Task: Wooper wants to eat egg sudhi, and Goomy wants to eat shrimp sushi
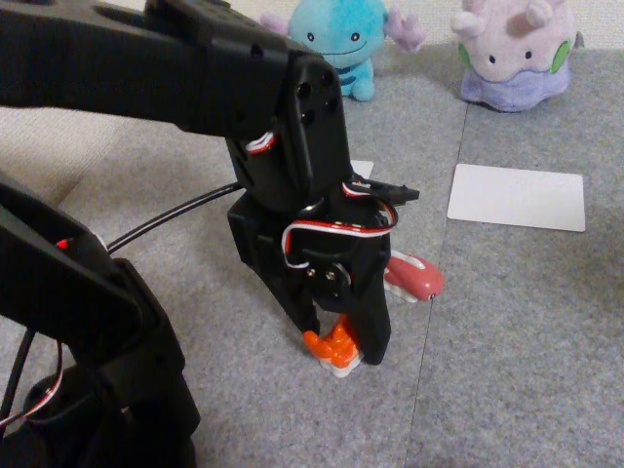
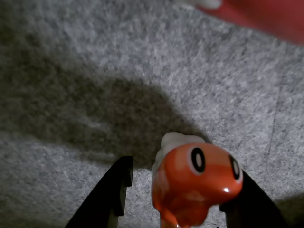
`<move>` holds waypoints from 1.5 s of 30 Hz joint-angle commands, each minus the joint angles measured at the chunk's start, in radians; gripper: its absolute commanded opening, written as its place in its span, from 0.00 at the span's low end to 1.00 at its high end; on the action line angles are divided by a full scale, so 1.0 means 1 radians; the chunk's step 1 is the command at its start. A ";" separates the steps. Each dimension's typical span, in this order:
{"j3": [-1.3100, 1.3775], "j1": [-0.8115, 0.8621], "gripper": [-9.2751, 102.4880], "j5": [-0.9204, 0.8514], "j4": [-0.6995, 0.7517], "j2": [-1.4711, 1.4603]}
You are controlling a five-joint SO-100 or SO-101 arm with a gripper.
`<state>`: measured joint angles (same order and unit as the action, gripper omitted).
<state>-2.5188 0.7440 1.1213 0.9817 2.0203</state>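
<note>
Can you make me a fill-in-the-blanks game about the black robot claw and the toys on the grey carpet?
1. The toy between the fingers of the black two-finger gripper is the glossy ____ shrimp sushi.
2. The round light-blue Wooper plush sits to the ____ of the pale lilac Goomy plush in the fixed view.
3. The flat card lying in front of Goomy is ____.

Missing words: orange; left; white

— Any lettering, labels or numbers to read?
— None legible anywhere: blank on the white card [image 1: 517,196], unmarked on the black arm [image 1: 292,175], nothing printed on the grey carpet [image 2: 95,61].
</note>
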 commanded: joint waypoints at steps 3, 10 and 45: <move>0.005 0.000 0.17 -0.003 -0.008 0.009; 0.005 0.000 0.14 -0.009 -0.006 0.009; 0.522 -0.025 0.11 0.005 0.258 0.164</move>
<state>-2.1031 0.7332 1.1213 1.2226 2.1522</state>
